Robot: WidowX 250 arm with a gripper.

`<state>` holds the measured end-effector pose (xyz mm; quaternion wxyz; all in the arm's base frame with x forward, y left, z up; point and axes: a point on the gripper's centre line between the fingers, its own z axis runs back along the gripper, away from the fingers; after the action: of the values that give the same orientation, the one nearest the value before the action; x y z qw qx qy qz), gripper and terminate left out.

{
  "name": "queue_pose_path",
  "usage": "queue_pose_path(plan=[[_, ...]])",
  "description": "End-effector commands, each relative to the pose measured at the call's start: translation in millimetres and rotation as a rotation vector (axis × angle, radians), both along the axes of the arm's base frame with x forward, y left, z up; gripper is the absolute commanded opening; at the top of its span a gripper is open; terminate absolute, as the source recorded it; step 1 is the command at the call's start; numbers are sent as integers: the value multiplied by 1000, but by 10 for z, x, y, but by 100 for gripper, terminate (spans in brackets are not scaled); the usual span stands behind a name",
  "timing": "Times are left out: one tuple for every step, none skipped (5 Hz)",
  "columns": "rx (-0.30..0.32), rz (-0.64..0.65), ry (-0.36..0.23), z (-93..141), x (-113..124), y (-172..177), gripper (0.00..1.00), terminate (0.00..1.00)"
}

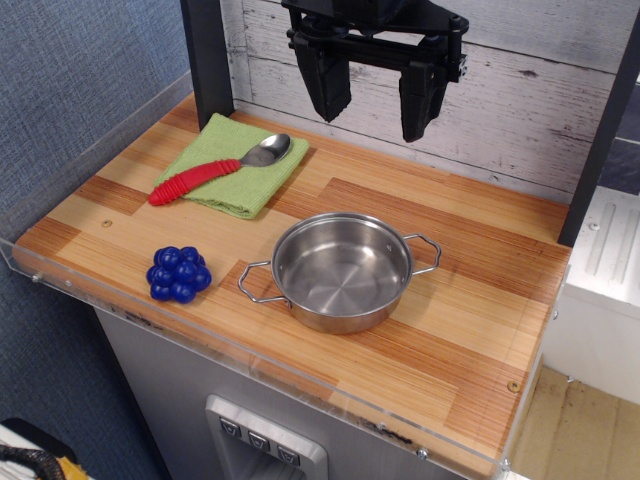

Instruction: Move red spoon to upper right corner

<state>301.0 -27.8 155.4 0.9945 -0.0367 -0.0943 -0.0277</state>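
Note:
The red spoon (pixel 215 170) lies on a folded green cloth (pixel 236 166) at the back left of the striped wooden countertop (pixel 470 330). Its ribbed red handle points to the front left and its silver bowl (pixel 268 151) to the back right. My gripper (pixel 378 112) hangs high above the back middle of the counter, to the right of the spoon and well above it. Its two black fingers (pixel 325 82) point down and stand apart, with nothing between them. The upper right corner (pixel 525 215) of the counter lies to the right of the gripper, by a dark post.
A steel pot (pixel 342 270) with two handles stands in the middle of the counter. A blue toy bunch of grapes (pixel 178 273) sits at the front left. Clear acrylic edging (pixel 250 365) runs along the front and left edges. Dark posts (pixel 210 60) stand at the back corners.

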Motion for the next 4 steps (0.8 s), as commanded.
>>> queue_pose_path(plan=[[0, 0, 0, 0, 0, 0, 100, 0], [107, -139, 33, -10, 63, 222, 100, 0], [138, -224, 46, -88, 91, 554, 100, 0], [182, -323, 60, -169, 157, 923, 100, 0]])
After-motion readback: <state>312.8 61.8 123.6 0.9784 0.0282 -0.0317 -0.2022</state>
